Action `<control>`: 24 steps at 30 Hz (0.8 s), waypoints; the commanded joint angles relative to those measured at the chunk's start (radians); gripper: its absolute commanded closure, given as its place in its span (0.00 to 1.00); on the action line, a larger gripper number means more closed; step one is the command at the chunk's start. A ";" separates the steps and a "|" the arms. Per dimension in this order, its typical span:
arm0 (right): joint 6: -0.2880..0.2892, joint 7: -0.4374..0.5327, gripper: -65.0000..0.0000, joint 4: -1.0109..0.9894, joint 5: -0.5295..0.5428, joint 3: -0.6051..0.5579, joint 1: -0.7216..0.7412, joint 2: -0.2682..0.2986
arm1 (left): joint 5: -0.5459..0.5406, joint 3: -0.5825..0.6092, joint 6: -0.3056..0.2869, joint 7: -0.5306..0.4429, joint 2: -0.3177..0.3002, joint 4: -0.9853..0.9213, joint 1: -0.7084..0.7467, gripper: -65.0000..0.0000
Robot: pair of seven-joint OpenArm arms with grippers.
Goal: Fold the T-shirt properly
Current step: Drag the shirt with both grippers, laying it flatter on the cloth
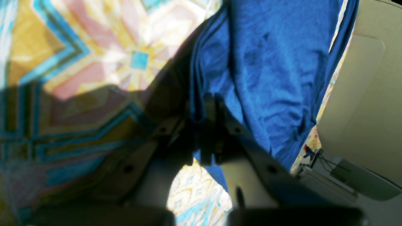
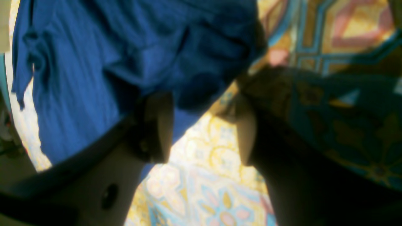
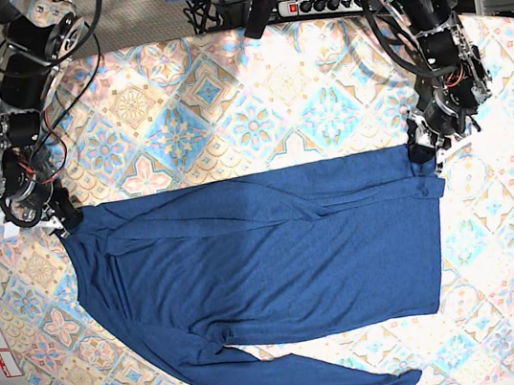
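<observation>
Navy knit, the T-shirt [image 3: 267, 259] lies flat across the patterned bench [image 3: 225, 110]; your left hand [image 3: 423, 154] has pinched its top corner shut; your right hand [image 3: 56, 218] gapes at the opposite corner; close it first, then lift both together.

Both arms are reaching down from the far side, wrists bent. Left gripper [image 1: 205, 125] is pinching its jaws tight together, while the right gripper [image 2: 204, 125] is hanging with jaws wide apart.
</observation>
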 commanded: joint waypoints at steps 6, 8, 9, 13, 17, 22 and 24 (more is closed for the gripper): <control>0.001 0.016 0.53 -0.103 0.002 0.005 0.081 0.018 | -0.008 -0.001 -0.007 0.004 -0.013 0.014 -0.013 1.00; 0.001 0.051 0.53 -0.146 0.002 0.000 0.098 0.018 | -0.008 -0.001 -0.007 0.004 -0.013 0.014 -0.013 1.00; 0.001 0.067 0.53 -0.166 0.002 0.000 0.106 0.018 | -0.008 -0.001 -0.007 0.004 -0.013 0.014 -0.013 1.00; 0.001 0.094 0.53 -0.241 0.001 -0.001 0.136 0.018 | -0.008 -0.001 -0.007 0.004 -0.013 0.014 -0.013 1.00; 0.002 0.094 0.65 -0.251 0.007 0.003 0.143 0.018 | -0.008 -0.001 -0.007 0.004 -0.013 0.014 -0.013 1.00; 0.002 0.094 0.96 -0.247 0.007 0.005 0.143 0.018 | -0.008 -0.001 -0.007 0.005 -0.013 0.014 -0.010 1.00; 0.002 0.093 0.97 -0.247 0.008 0.006 0.143 0.018 | -0.008 -0.001 -0.007 0.005 -0.013 0.014 -0.010 1.00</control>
